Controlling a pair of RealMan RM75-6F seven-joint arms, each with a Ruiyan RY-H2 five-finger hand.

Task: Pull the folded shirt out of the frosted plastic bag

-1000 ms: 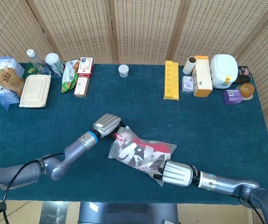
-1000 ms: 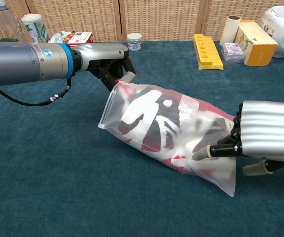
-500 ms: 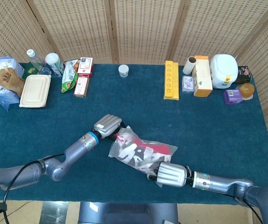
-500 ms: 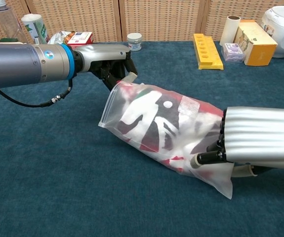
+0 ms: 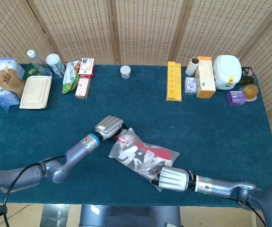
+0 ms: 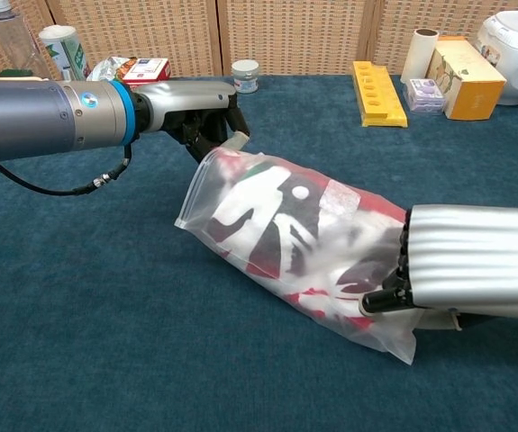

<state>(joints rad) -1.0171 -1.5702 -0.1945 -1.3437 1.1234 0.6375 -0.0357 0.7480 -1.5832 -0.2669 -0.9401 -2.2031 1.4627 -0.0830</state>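
- You have one frosted bag [image 6: 286, 243] lying on the blue table [image 5: 211, 127], near the front edge, with one folded shirt [image 6: 268, 220] in it: red, black and white print shows through the plastic.
- Your left hand [image 6: 200, 112] is at the bag's upper-left end; its fingers [image 6: 206, 126] are curled in and pinching the bag's edge there.
- Your right hand [image 6: 470, 261] lies at the bag's lower-right end, its fingers pressed onto the plastic; you cannot tell whether they grip it or only press it.
- Back left, counted: one beige lunchbox [image 5: 35, 91], one clear bottle [image 5: 34, 60], one white can [image 5: 54, 64], two small red-and-white boxes [image 5: 86, 66] and one green snack packet [image 5: 70, 75]. Their print is too small to read.
- One blue-and-white pack with a brown paper tag [image 5: 3, 82] sits at the far left edge.
- One small white jar [image 5: 125, 71] stands at the back centre.
- Back right: one yellow tray [image 5: 173, 81], one paper roll [image 5: 193, 66], one tall orange-and-cream box [image 5: 205, 77], one white appliance [image 5: 227, 72] and one purple box [image 5: 235, 98]. No label is legible.
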